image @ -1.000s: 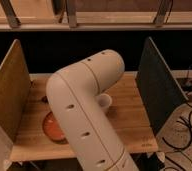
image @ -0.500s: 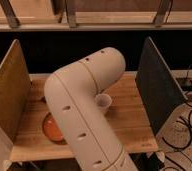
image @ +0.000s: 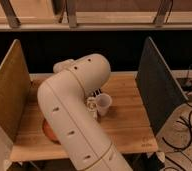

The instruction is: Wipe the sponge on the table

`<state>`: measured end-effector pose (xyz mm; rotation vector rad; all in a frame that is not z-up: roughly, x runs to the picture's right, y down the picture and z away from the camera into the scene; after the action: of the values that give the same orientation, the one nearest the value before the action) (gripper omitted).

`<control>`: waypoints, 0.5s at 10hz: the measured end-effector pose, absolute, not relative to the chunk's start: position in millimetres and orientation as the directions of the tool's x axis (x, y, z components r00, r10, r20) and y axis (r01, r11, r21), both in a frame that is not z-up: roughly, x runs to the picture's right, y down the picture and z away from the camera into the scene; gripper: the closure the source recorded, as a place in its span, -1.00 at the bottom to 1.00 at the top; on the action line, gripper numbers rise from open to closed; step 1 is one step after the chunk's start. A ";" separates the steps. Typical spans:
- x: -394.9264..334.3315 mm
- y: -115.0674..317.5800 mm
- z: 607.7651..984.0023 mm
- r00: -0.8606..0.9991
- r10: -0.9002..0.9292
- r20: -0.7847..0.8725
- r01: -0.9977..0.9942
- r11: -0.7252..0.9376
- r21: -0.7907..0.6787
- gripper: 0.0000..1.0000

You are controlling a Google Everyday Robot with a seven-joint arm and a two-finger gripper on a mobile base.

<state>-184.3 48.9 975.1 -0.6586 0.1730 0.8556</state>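
The hand (image: pixel 92 103) sits low over the middle of the counter (image: pixel 126 125), mostly hidden behind the arm (image: pixel 71 117). I cannot tell its grip. A white cup (image: pixel 105 104) stands at its 3 o'clock. The sponge is not distinguishable.

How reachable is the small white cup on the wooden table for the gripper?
Probably yes: the gripper sits some way left of the small white cup, with a pale object between them.
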 end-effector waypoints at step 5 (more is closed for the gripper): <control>-200.2 68.0 946.6 0.690 0.622 -0.371 -0.705 0.462 -0.538 1.00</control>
<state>-200.2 68.0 946.6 -0.7223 0.1278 0.8183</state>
